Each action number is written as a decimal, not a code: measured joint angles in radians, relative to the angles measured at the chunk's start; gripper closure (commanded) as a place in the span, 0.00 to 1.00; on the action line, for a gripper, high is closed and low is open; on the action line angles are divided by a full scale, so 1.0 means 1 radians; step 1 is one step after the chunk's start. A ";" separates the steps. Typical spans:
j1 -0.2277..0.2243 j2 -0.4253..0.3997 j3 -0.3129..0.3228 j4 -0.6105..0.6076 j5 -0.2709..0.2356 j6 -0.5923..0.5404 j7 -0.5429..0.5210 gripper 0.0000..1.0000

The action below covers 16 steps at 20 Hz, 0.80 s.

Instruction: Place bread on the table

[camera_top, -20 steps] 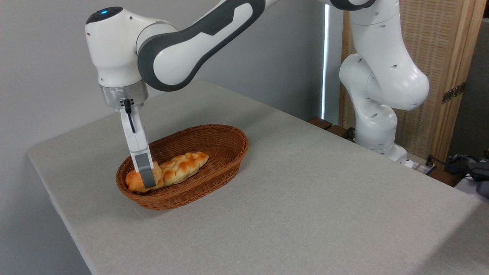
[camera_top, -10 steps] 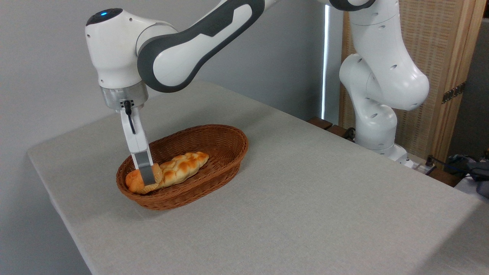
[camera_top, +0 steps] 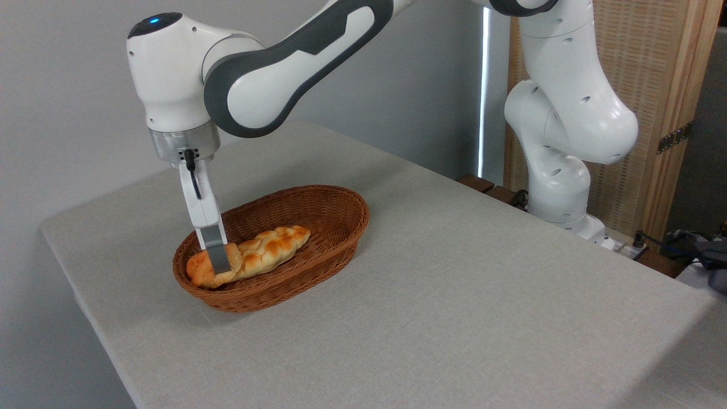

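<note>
The bread, a small orange-golden bun, is at the left end of the brown wicker basket. My gripper reaches down into the basket from above and is shut on the bun. I see it side-on, so one grey finger covers the bun's middle and the other finger is hidden behind it. The bun is still within the basket's rim. The table has a light grey-beige cloth surface and carries the basket on its left part.
A longer, paler braided loaf lies in the basket just right of the bun, touching it. The arm's white base stands at the table's far right edge. A wall is behind, and a wooden screen stands at the right.
The gripper has closed on the bun inside the basket, and has not risen. The braided loaf and the basket have not moved.
</note>
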 measured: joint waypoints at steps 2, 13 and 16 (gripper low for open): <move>0.000 0.000 0.000 0.000 0.000 0.000 0.000 0.55; 0.000 -0.015 -0.003 0.022 -0.003 -0.149 -0.008 0.63; 0.000 -0.030 -0.003 0.028 -0.016 -0.192 -0.011 0.64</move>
